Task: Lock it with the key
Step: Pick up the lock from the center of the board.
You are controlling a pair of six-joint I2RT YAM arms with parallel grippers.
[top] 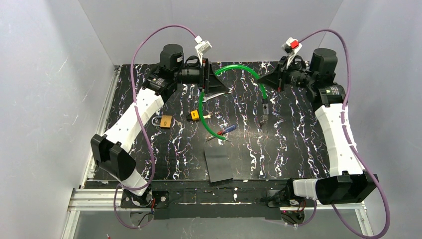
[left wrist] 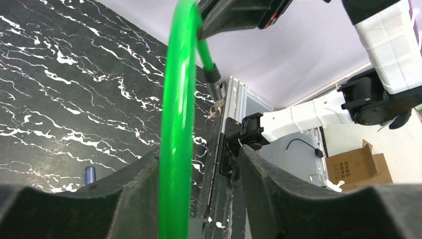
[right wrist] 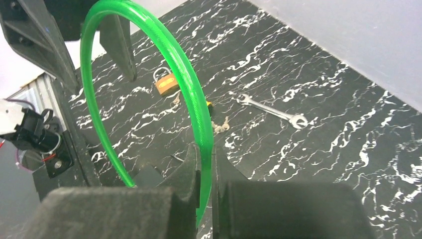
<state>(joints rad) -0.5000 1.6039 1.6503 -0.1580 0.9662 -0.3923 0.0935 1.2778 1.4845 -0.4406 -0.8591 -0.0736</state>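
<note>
green plastic cable loop (top: 238, 65) partly screens yellow-and-black padlock with keys (right wrist view) | square brass padlock (top: 166, 121) just left | left gripper (left wrist: 199, 159) fingers spread around loop | right gripper (right wrist: 205, 149) pinching loop

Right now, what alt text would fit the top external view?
A green cable lock arches above a black marbled table between two robot arms, clamped by the right gripper and running through the open left gripper. Beneath it lie a brass padlock, a yellow-and-black padlock with keys and a screwdriver.
</note>
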